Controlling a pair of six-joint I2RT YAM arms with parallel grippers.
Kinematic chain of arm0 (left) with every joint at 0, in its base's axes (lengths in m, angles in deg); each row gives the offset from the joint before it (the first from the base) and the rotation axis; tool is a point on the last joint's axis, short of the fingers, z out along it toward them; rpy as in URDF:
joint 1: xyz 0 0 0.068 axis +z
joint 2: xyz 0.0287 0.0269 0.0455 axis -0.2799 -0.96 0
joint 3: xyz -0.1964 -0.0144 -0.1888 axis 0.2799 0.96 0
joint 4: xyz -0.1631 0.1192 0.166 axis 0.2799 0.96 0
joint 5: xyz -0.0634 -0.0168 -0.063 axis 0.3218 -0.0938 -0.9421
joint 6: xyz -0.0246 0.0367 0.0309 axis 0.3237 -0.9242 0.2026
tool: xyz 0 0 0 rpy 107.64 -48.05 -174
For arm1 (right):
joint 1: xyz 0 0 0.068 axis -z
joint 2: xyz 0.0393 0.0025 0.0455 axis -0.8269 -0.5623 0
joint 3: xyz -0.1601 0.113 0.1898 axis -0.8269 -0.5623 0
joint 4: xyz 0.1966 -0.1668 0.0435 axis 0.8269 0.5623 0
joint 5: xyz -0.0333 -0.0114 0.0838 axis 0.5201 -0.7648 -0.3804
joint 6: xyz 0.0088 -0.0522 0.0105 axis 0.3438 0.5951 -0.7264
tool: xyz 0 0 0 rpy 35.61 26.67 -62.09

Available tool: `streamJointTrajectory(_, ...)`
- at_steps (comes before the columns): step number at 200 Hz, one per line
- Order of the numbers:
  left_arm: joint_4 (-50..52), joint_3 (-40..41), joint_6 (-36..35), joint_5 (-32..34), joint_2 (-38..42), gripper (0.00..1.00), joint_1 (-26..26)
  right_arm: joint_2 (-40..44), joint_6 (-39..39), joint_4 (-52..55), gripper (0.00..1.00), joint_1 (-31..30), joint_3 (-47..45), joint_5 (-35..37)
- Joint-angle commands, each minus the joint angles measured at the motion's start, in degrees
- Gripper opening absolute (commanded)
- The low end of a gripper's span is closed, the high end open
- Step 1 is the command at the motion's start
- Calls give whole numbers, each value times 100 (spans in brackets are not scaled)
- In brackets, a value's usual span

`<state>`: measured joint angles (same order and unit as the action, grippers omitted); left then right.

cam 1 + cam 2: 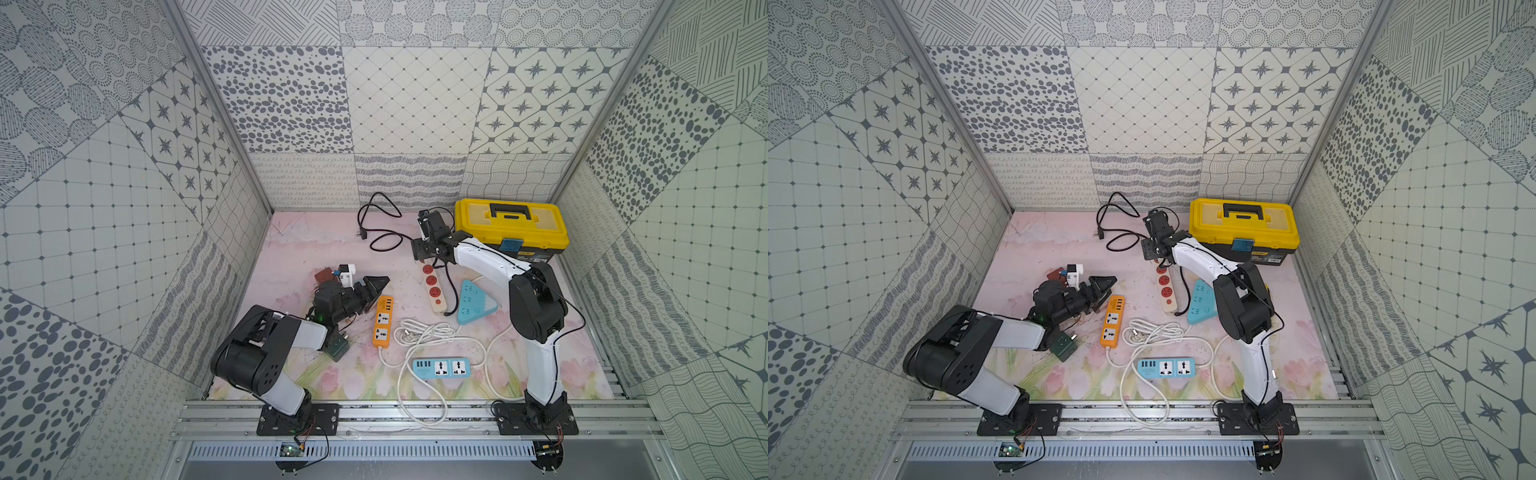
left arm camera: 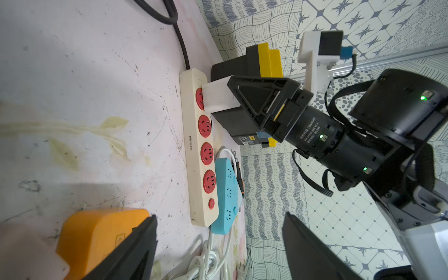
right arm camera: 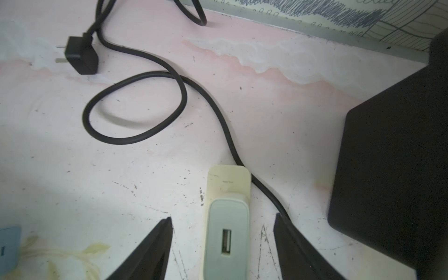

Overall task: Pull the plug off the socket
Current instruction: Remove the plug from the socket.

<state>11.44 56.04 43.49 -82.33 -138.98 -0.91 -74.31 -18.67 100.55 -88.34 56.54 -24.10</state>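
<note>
The right fingers [image 3: 150, 252] stood spread, the white plug [image 3: 228, 237] between them untouched and seated in the end socket of the cream power strip [image 2: 196, 150], evidently aligned to pinch its sides; the left fingers [image 2: 135, 249], also spread, hung beside the orange strip [image 2: 97, 232].

This is a robotics lab test booth, not a home or a shop. The walls [image 1: 415, 104] are flat panels printed with grey dots, stars and grids, held in bare aluminium posts [image 1: 216, 104]. Two robot arms [image 1: 540, 365] are bolted by black base plates [image 1: 297, 419] to aluminium rails [image 1: 415, 420] along the front edge, above a slotted cable duct [image 1: 415, 451] and an exposed circuit board [image 1: 291, 449]. A floral mat [image 1: 332, 374] serves as the work floor, scattered with power strips [image 1: 434, 286] and a yellow toolbox [image 1: 511, 224].
</note>
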Motion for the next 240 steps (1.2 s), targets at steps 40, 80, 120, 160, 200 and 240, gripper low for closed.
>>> streamJointTrajectory(40, -1058, -241, 603, -537, -423, 81, -92, -899, 161, 1343, 49, 31, 1532, 138)
streamJointTrajectory(80, -629, -410, 463, -507, -429, 81, -183, -1072, 163, 1475, 45, 39, 1656, 64)
streamJointTrajectory(120, 233, -745, 160, -341, -407, 78, -363, -1089, 282, 1565, 32, 39, 1706, 134)
streamJointTrajectory(160, 2941, -1890, -969, 422, -322, 49, -787, -540, 270, 1044, 17, 13, 981, -58)
streamJointTrajectory(200, 4680, -2975, -1097, 1122, -702, 28, -1038, 215, 23, 272, 13, 21, -138, -915)
streamJointTrajectory(240, 4592, -3477, -701, 707, -1445, 29, -1043, 375, -117, 16, 13, 31, -556, -1461)
